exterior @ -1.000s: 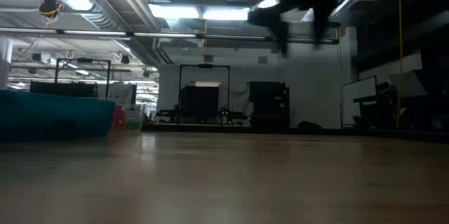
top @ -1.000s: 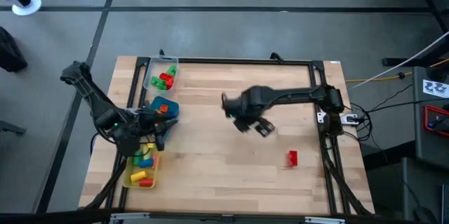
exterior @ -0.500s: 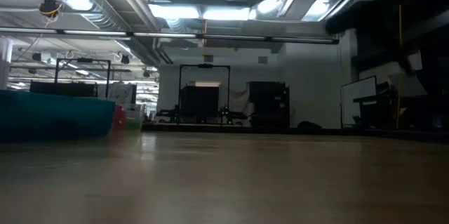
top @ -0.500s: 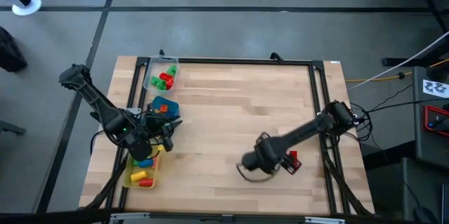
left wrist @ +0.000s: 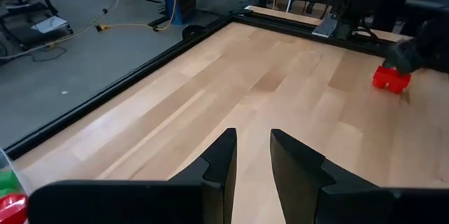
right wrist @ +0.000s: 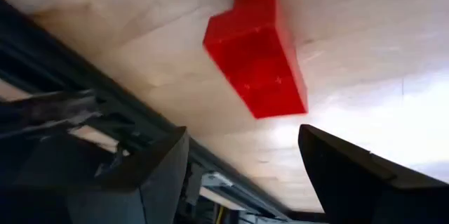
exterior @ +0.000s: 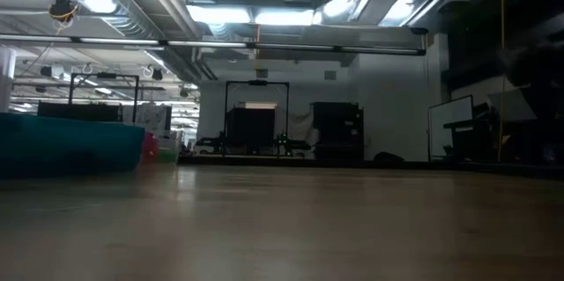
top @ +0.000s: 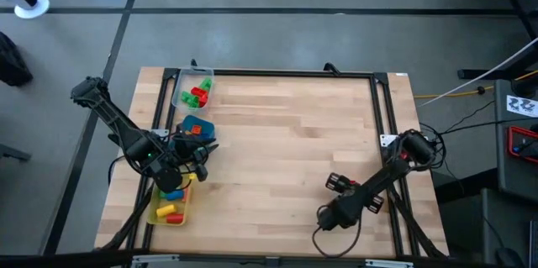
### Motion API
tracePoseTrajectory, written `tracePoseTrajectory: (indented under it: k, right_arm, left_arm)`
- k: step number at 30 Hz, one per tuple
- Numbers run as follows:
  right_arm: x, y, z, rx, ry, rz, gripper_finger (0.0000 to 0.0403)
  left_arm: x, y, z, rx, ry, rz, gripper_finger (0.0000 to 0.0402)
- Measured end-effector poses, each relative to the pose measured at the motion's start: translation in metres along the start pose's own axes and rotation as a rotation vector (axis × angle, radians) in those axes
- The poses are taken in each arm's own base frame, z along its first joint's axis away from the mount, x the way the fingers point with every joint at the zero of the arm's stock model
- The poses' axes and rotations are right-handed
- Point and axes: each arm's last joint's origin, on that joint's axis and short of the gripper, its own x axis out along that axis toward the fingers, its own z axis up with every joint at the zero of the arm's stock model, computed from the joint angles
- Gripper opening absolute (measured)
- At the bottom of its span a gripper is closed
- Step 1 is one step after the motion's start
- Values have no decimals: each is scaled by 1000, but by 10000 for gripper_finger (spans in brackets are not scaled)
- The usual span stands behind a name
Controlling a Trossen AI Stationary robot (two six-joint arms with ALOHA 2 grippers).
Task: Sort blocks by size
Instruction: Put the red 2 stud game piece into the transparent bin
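Observation:
A red block [right wrist: 256, 52] lies on the wooden table near its right side; it also shows in the left wrist view [left wrist: 389, 78]. In the high view my right arm hides it. My right gripper [right wrist: 245, 182] [top: 340, 184] is low over the table and open wide. The block lies just ahead of its fingertips, not between them. My left gripper [left wrist: 252, 161] [top: 197, 146] hovers empty by the blue tray [top: 202, 131], its fingers a narrow gap apart. More blocks lie in a clear tray [top: 192, 90] and a yellow tray [top: 171, 202].
The three trays stand in a row along the table's left side. A black frame rail [top: 388, 125] runs along the right edge close to the red block, and it shows in the right wrist view [right wrist: 105, 112]. Bare wood [top: 277, 142] lies between the arms.
My right gripper has swung from above the middle of the table toward the near right corner and come down low beside the red block. The block has stayed where it was.

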Motion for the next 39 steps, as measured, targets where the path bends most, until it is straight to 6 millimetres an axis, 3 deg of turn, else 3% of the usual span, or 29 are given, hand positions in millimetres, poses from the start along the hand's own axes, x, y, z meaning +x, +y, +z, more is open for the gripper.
tracePoseTrajectory:
  k: [14,24,26,32,39]
  right_arm:
    - [26,-5,13,7,-87,-68,263]
    - [33,-7,19,12,-147,-62,143]
    - [32,-10,18,22,-151,-59,142]
    - [19,-35,12,97,-222,-61,142]
    - [-11,-89,6,184,-445,-212,163]
  left_arm:
    - [0,0,0,-15,-1,0,72]
    - [-6,10,8,-8,-17,-16,72]
    - [-6,11,9,6,-16,-17,72]
    - [-6,10,8,11,10,-40,72]
    - [-6,10,8,92,1,-32,72]
